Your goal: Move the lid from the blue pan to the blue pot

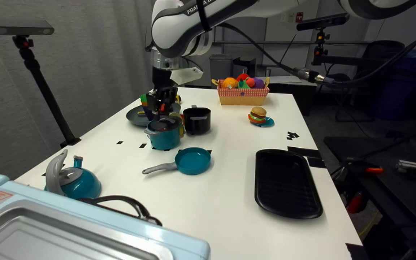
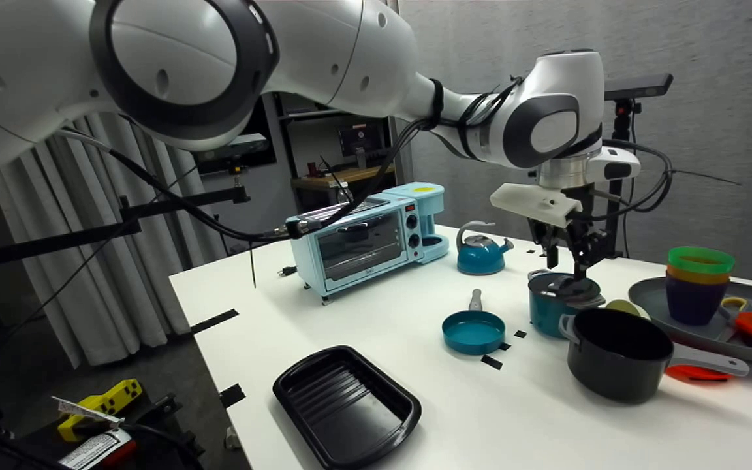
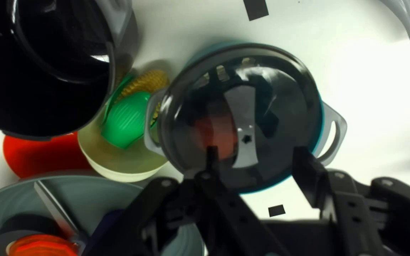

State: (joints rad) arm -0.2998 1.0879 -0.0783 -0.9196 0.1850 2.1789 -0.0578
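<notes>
The dark round lid (image 1: 165,124) lies on top of the blue pot (image 1: 165,141) in both exterior views, where the lid (image 2: 552,282) covers the pot (image 2: 546,316). In the wrist view the lid (image 3: 283,106) shows its grey strap handle, with a little of the teal rim visible around its edge. My gripper (image 3: 256,149) is open just above the lid, its fingers apart on either side of the near end of the strap handle and holding nothing. The gripper (image 2: 565,266) points down. The blue pan (image 1: 193,161) is uncovered and empty; it also shows in an exterior view (image 2: 474,334).
A black pot (image 2: 617,365) and a pale bowl (image 3: 126,170) of toy food stand close beside the blue pot. A grey dish (image 2: 650,297) with stacked cups is behind. A teal kettle (image 2: 480,258), toaster oven (image 2: 363,245), black tray (image 1: 284,184) and fruit basket (image 1: 242,96) stand around.
</notes>
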